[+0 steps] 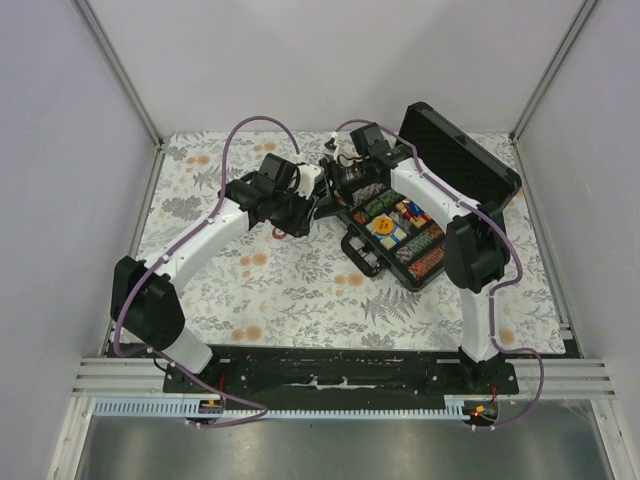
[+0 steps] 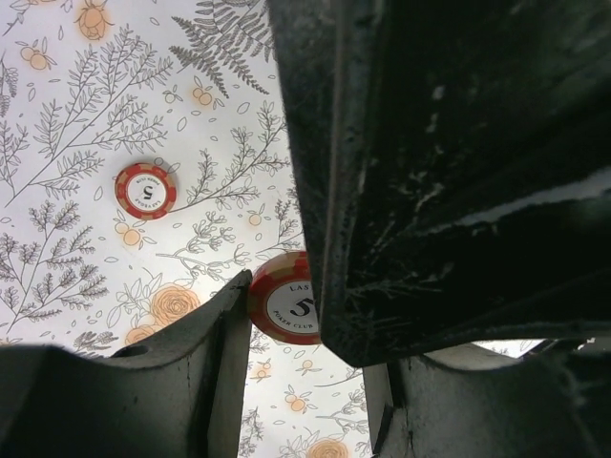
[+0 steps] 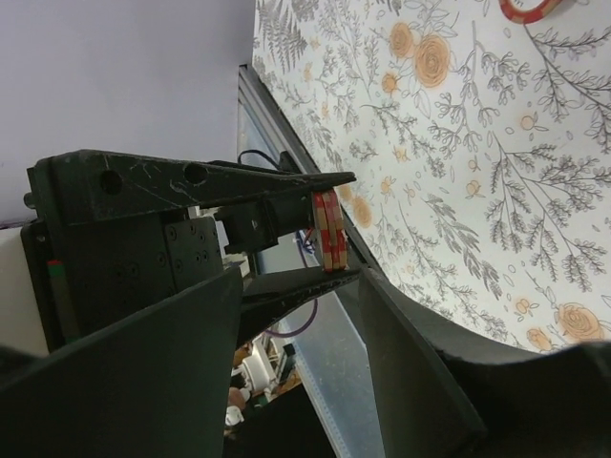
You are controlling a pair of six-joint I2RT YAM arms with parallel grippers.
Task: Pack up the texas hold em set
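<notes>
The black case (image 1: 351, 247) of the texas hold em set lies open at centre right, with rows of coloured chips, a yellow disc and card decks inside. Its lid (image 1: 462, 158) stands up behind. My left gripper (image 1: 316, 200) (image 2: 301, 324) is shut on a small stack of reddish chips (image 3: 328, 234) (image 2: 283, 301), gripped edge to edge. My right gripper (image 1: 338, 186) (image 3: 301, 286) is open right against it, with one left finger reaching between its fingers (image 3: 430, 372). A right finger fills the upper right of the left wrist view. One loose reddish chip (image 2: 145, 189) lies on the cloth.
The floral tablecloth (image 1: 300, 290) covers the table. White walls and metal frame posts close in the left, right and back. Purple cables loop over both arms. Another view of a loose chip (image 3: 530, 8) shows at the top edge.
</notes>
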